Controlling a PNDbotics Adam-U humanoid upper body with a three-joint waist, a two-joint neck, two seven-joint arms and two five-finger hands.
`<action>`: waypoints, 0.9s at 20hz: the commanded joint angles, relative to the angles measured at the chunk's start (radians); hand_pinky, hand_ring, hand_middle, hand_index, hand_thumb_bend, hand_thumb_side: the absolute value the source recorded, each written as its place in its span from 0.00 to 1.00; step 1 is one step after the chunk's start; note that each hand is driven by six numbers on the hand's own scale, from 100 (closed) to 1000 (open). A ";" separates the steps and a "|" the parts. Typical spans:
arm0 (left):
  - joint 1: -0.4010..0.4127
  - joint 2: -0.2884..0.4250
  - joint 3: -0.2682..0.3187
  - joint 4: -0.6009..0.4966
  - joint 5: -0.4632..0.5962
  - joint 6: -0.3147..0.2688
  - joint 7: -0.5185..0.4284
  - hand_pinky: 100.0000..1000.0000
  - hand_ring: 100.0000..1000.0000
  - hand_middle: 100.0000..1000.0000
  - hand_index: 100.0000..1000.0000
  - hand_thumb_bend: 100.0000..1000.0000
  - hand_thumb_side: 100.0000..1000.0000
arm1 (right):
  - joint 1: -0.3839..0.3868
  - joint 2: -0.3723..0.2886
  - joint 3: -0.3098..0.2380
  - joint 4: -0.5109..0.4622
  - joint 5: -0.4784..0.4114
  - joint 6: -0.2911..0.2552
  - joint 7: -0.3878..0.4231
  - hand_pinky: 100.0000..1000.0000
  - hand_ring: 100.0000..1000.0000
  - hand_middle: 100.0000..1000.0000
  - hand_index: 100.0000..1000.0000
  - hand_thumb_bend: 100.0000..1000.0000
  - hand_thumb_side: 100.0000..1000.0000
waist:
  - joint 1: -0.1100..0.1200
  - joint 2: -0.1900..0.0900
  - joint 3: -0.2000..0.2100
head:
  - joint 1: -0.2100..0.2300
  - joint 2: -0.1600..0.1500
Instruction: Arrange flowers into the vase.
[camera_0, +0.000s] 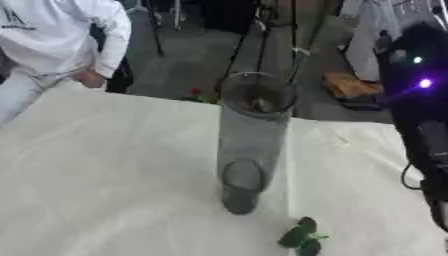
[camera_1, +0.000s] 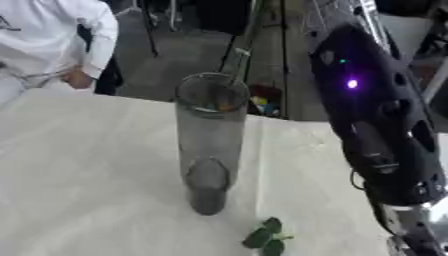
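One tall clear vase (camera_0: 249, 145) is seen standing upright near the middle of the surface (camera_0: 105, 165), which is covered with a white cloth. The round rim of the vase is at the top, toward 12 o'clock, and its dark base is set on the cloth. What lies inside the vase cannot be made out.

Some green leaves (camera_0: 302, 236) are seen on the cloth just beside the base of the vase, at about 5 o'clock from it. They are apart from the vase. No bloom can be made out on them.

A little red and green shape (camera_0: 199, 95), maybe a flower, is seen past the far edge of the surface, at about 10 o'clock from the rim of the vase. It is too small to be told for sure.

The right arm (camera_1: 376, 125) is seen coming in from the 3 o'clock side, big and black, with a purple light (camera_1: 352, 83) and a small green light on it. The right hand itself is not shown, so it cannot be told whether it is released, clenched or grasping. The left hand is not seen at all.
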 joint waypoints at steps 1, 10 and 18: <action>-0.007 0.026 0.014 -0.016 -0.006 0.000 0.004 0.77 0.93 0.89 0.96 0.00 1.00 | -0.031 -0.034 -0.012 -0.012 -0.007 -0.023 0.036 0.00 0.00 0.00 0.00 0.10 0.34 | 0.013 -0.017 0.004 | 0.000 -0.022; -0.006 0.025 0.016 -0.016 -0.009 -0.002 0.008 0.77 0.93 0.89 0.96 0.00 1.00 | -0.033 -0.041 -0.017 0.014 -0.008 -0.084 0.113 0.00 0.00 0.00 0.00 0.09 0.32 | 0.010 -0.008 0.012 | -0.008 -0.045; -0.011 0.022 0.017 -0.016 -0.008 -0.004 0.009 0.77 0.93 0.89 0.96 0.00 1.00 | -0.018 -0.046 0.010 -0.062 -0.015 -0.198 0.236 0.00 0.00 0.00 0.00 0.10 0.29 | 0.009 0.001 0.013 | -0.013 -0.049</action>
